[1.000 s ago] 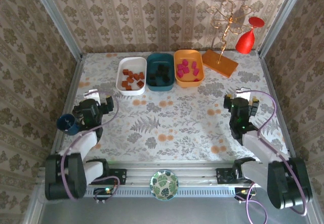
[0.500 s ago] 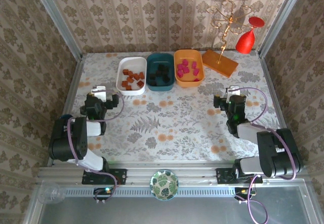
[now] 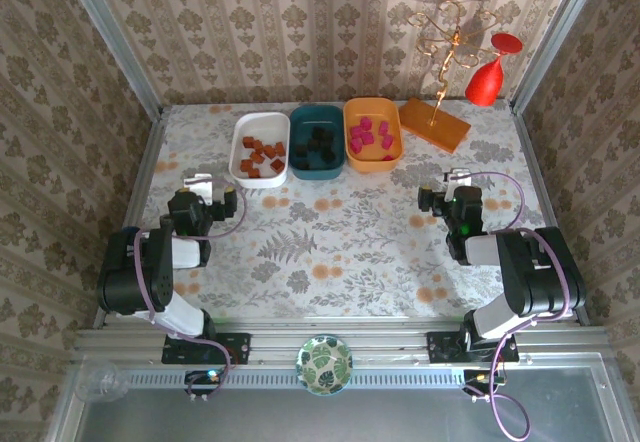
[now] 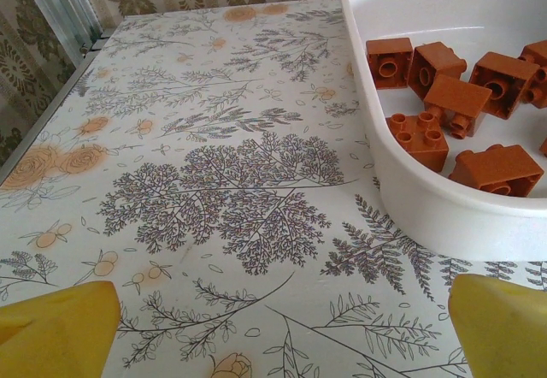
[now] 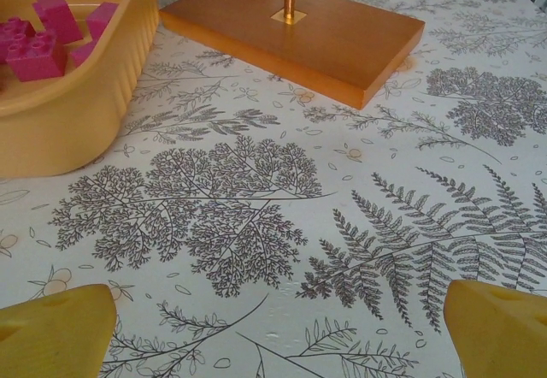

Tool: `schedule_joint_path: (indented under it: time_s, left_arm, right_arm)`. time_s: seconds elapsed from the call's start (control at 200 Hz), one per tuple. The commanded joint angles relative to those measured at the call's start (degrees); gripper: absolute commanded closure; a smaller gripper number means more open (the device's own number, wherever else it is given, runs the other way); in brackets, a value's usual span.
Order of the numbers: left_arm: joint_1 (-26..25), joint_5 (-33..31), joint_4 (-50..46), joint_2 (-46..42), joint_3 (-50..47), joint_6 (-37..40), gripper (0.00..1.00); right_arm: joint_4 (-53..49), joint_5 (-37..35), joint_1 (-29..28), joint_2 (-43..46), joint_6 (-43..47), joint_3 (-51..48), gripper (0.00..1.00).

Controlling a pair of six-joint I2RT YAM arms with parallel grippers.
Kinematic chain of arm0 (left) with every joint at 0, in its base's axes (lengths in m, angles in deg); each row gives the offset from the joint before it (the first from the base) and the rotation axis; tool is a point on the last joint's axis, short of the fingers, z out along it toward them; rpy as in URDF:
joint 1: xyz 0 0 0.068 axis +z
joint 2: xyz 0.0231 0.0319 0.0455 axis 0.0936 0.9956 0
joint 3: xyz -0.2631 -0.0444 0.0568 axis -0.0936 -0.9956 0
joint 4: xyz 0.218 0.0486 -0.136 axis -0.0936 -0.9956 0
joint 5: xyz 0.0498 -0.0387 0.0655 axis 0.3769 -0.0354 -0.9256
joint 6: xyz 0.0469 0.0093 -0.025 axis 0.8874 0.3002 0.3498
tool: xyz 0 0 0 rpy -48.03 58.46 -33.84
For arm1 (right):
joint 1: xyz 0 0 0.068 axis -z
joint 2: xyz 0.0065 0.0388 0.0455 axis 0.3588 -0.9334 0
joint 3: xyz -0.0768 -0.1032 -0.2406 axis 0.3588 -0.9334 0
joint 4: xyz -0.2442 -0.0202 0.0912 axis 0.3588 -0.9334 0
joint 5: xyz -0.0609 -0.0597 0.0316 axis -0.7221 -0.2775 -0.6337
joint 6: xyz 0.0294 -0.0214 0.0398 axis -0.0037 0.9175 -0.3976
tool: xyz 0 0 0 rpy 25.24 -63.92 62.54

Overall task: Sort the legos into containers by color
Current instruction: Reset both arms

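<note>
Left gripper [image 4: 278, 322] wide open, empty, just short of white tub [image 4: 410, 198] holding brown legos [image 4: 444, 109]. Right gripper [image 5: 278, 327] wide open, empty, near orange tub [image 5: 77, 113] with pink legos [image 5: 43, 40]. Black legos [image 3: 318, 144] lie in teal tub [image 3: 293, 142] between.

Can't make out a single word, label, brand, number or sign anywhere here, tbh. Nothing readable.
</note>
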Motion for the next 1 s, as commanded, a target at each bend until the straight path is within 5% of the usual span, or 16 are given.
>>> schedule_joint_path:
  time_s: [0.0,0.995]
  left_arm:
    - [-0.4,0.3,-0.1,0.0,1.2,0.5,0.00]
    - [-0.8,-0.5,-0.2,0.0,1.4,0.8,0.00]
  right_arm:
    - [1.4,0.7,0.2,0.3,-0.4,1.1,0.00]
    - [1.3,0.7,0.1,0.2,-0.3,1.2,0.00]
